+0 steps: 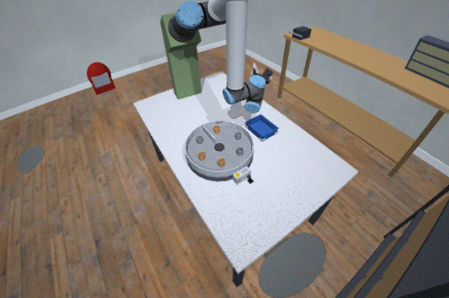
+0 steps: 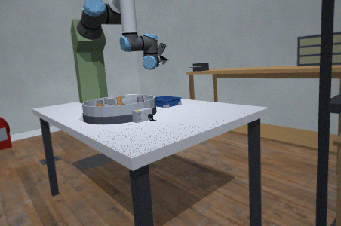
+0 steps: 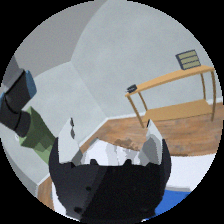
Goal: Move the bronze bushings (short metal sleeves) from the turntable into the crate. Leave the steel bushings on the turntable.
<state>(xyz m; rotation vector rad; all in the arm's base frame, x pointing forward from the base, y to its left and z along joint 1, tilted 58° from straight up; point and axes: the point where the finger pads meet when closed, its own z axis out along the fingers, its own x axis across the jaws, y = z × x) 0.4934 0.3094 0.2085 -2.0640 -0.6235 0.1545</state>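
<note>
A grey round turntable (image 1: 220,149) sits on the white table. On it stand three bronze bushings (image 1: 217,129) (image 1: 202,156) (image 1: 221,162) and three steel bushings (image 1: 200,139) (image 1: 237,135) (image 1: 239,151). The blue crate (image 1: 261,126) lies just right of the turntable and looks empty; it also shows in the exterior view (image 2: 167,100). My gripper (image 1: 261,74) hangs high above the table, over the crate's far side, tilted toward the room. It is open and empty; in the wrist view (image 3: 111,134) nothing is between the fingers.
A green pedestal (image 1: 183,62) carries the arm base behind the table. A wooden shelf bench (image 1: 358,67) with a small dark box (image 1: 301,33) stands at the right. A small control box (image 1: 239,176) sits at the turntable's front rim.
</note>
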